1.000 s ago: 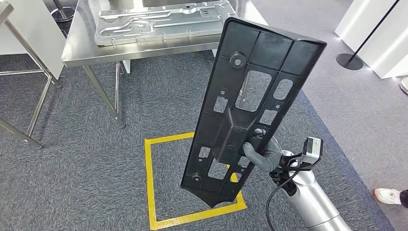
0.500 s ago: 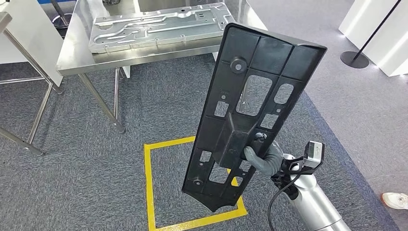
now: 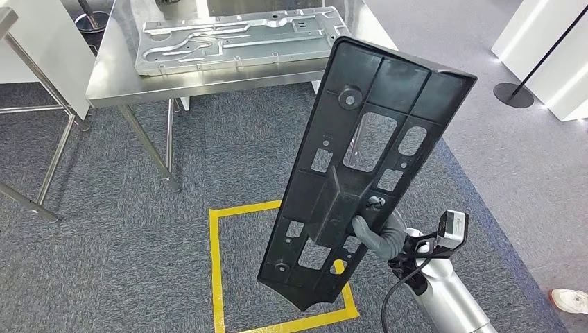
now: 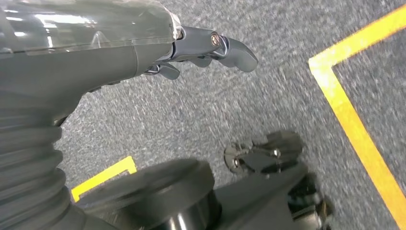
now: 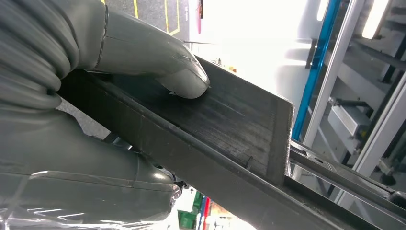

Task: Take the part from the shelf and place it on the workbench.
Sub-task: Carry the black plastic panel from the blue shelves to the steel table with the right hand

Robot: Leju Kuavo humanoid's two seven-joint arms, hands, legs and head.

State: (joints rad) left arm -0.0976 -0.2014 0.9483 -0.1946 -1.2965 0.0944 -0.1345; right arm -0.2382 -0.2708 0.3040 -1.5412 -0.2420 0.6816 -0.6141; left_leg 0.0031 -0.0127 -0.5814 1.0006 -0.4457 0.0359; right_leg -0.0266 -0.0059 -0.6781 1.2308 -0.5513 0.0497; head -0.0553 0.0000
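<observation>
Right robot hand grips the long stiff part low down, w/ top likely to tip; left robot hand holds nothing.

Stainless steel workbench stands at top of head view on thin metal legs. 1 large silver stamped metal plate lies flat on its top, covering most of the visible surface. Grey carpet floor below carries a yellow tape square, near the bench legs.
</observation>
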